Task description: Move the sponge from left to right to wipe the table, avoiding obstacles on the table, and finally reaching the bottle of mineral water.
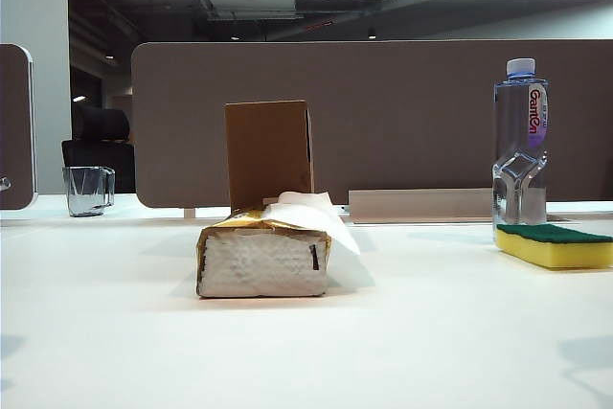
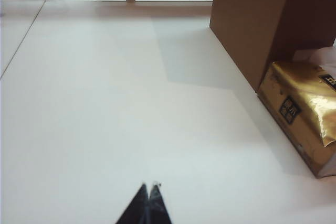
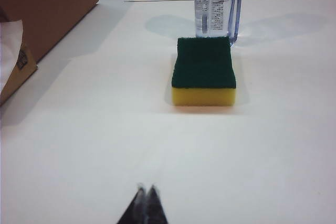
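the sponge (image 1: 554, 245) lies flat on the desk (image 1: 306, 332), green scouring face up, right at the foot of the bottle of mineral water (image 1: 520, 146); from the right wrist view the two look to be touching or nearly so. judged from that, the wipe has arrived at its goal. the tissue pack (image 1: 263, 258) and the cardboard box (image 1: 268, 152) stand well to the left of the bottle, clear of the sponge, and a glass mug (image 1: 89, 189) sits further left still.

the sponge should handle light and soft: yellow foam that gives under pressure, with a rougher, grippier top. the long yellow sides are the place to pinch it.

the left gripper (image 2: 148, 188) hangs over bare desk left of the box, fingertips together, holding nothing. the right gripper (image 3: 146, 188) hangs in front of the sponge, apart from it, tips together and empty.
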Action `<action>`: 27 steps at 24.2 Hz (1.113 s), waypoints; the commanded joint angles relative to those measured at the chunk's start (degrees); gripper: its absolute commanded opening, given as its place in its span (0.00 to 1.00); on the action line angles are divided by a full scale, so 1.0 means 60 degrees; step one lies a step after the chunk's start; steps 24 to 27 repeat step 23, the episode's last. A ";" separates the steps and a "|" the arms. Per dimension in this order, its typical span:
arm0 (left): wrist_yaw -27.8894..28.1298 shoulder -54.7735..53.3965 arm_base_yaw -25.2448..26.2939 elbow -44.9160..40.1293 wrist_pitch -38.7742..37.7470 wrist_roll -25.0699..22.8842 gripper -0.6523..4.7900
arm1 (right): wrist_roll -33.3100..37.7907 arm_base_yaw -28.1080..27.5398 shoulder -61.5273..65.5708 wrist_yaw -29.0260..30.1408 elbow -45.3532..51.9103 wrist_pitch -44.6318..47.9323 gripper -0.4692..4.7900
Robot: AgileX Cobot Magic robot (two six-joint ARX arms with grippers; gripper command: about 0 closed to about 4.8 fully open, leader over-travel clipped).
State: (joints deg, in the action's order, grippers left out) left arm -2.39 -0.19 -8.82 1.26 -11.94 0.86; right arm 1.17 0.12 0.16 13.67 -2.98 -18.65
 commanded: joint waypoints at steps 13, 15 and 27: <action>-0.0040 0.0007 0.0004 -0.0058 0.0055 0.0153 0.11 | -0.0098 0.0000 -0.0004 -0.0007 0.0007 0.0124 0.08; -0.0040 0.0007 0.0004 -0.0058 0.0058 0.0153 0.11 | -0.0098 0.0000 -0.0004 -0.0007 0.0007 0.0127 0.08; -0.0044 0.0007 0.0004 -0.0058 0.0055 0.0153 0.11 | -0.0098 0.0000 -0.0004 -0.0007 0.0007 0.0127 0.08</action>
